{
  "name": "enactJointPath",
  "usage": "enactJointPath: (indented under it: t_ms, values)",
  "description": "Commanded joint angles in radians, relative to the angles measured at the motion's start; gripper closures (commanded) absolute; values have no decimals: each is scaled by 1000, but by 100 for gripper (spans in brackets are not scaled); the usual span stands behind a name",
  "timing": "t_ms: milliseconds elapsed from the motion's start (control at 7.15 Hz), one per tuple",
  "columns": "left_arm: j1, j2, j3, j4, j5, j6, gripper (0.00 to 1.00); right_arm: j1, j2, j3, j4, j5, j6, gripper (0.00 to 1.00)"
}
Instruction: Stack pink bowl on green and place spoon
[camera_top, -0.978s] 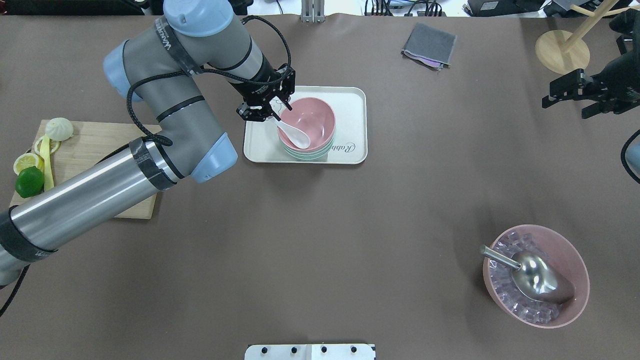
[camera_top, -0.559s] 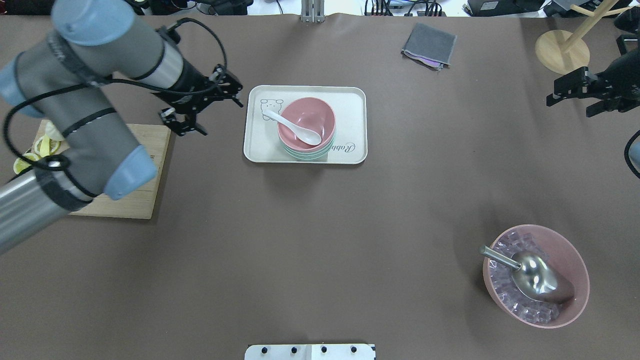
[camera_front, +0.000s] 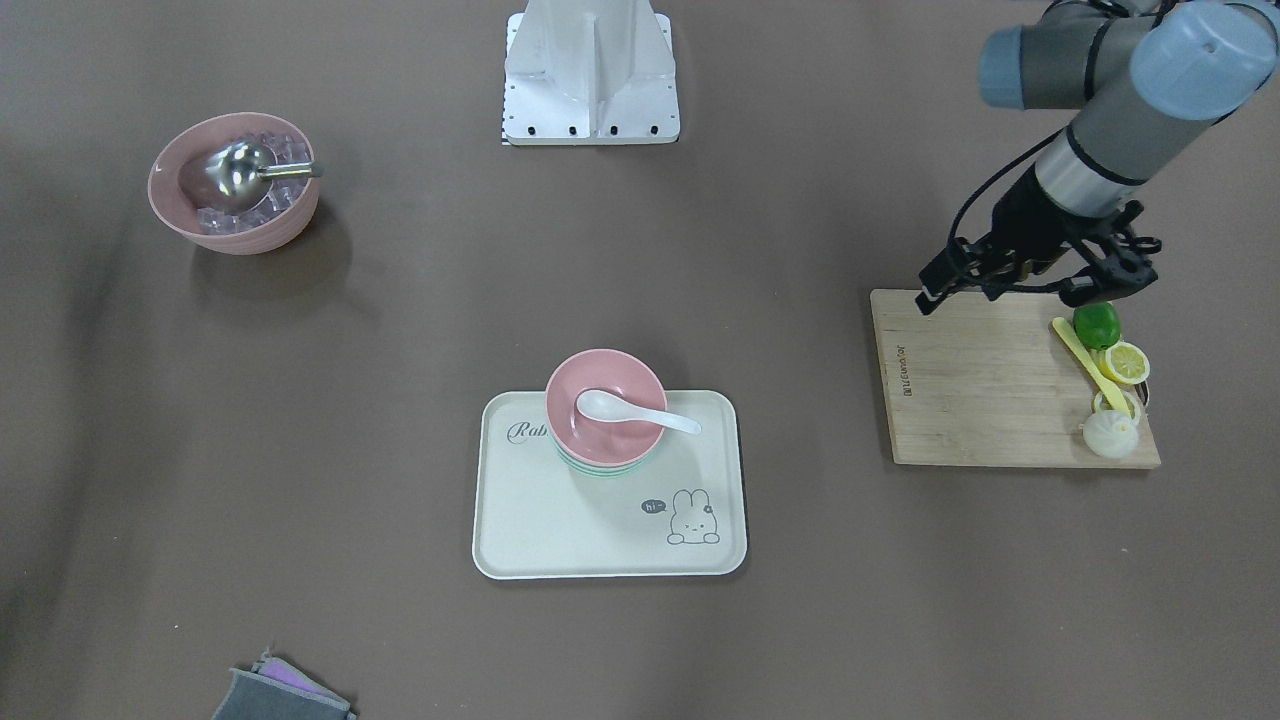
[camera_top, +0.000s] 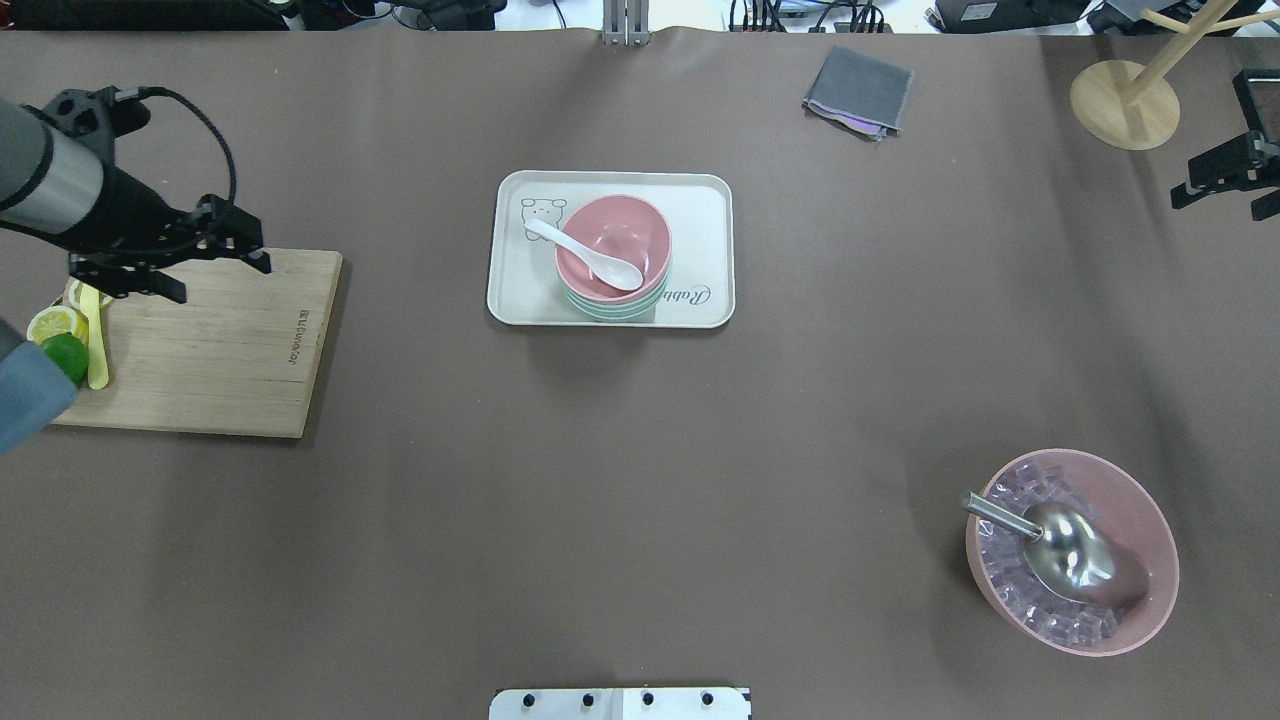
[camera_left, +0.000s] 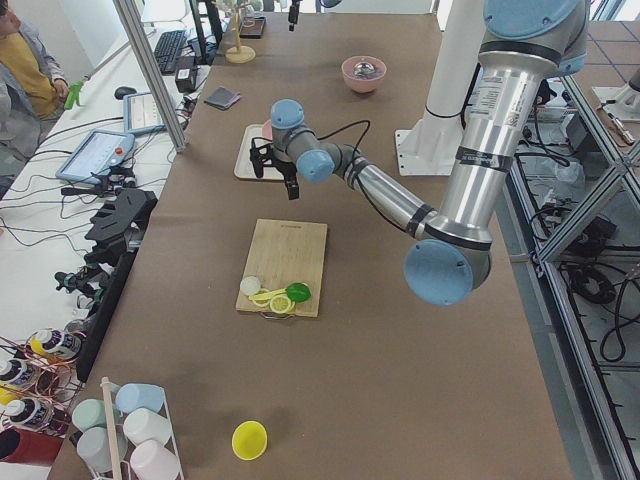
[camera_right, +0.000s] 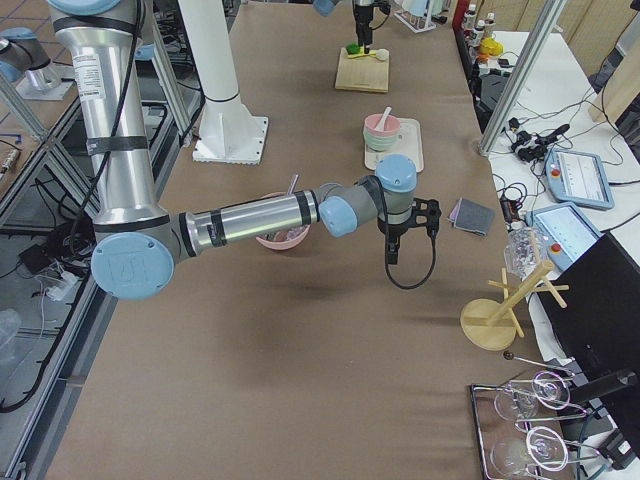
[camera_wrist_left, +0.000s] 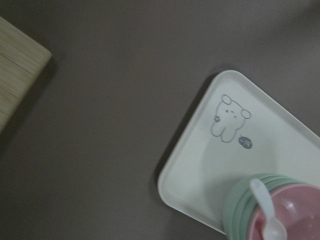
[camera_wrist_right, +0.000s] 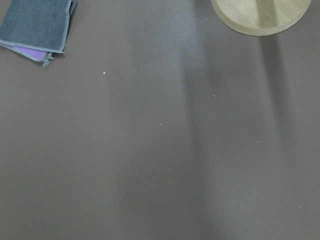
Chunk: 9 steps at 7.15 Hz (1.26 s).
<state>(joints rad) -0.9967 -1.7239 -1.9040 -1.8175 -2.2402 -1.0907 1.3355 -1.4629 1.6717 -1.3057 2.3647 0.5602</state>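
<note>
The pink bowl (camera_top: 640, 232) sits nested on the green bowl (camera_top: 612, 312) on the cream tray (camera_top: 702, 215). The white spoon (camera_top: 590, 258) lies in the pink bowl, its handle over the rim toward the bear print. The stack also shows in the front view (camera_front: 600, 385) and in the left wrist view (camera_wrist_left: 295, 215). My left gripper (camera_top: 224, 281) is open and empty above the far edge of the cutting board (camera_top: 220, 340), well left of the tray. My right gripper (camera_top: 1216, 204) is open and empty at the far right edge.
Lime and lemon pieces (camera_top: 60, 350) lie at the cutting board's left end. A large pink bowl of ice with a metal scoop (camera_top: 1075, 550) stands front right. A grey cloth (camera_top: 858, 90) and a wooden stand base (camera_top: 1125, 103) are at the back.
My left gripper has left the spoon in the pink bowl and drawn back left from the tray to over the cutting board. My right gripper has moved further right.
</note>
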Motion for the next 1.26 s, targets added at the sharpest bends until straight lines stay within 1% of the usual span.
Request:
enactJointPath:
  t_ms: [0,140,280,419,559,699,839,978,1118]
  values:
    - [-142,178,-4,-3,-4,461,2,63,-14,-82,0,25,-167,0]
    - [-243,220,32,3,-15,670,2,89,-52,-90,0,25,-266,0]
    - [-325,224,104,4,-78,819,2,112,-72,-99,-1,39,-346,0]
    - [-435,221,211,4,-129,983,2,144,-83,-102,-1,65,-364,0]
    - [-507,210,285,7,-137,1138,2,148,-86,-115,-1,65,-377,0]
    - [-510,231,287,6,-143,1163,2,146,-112,-104,5,68,-396,0]
    - [-510,280,249,1,-151,1154,2,146,-128,-72,5,74,-396,0]
    - [-511,306,229,0,-195,1114,2,137,-126,-82,9,76,-399,0]
    - [-557,294,238,-8,-193,1032,2,136,-129,-82,16,67,-399,0]
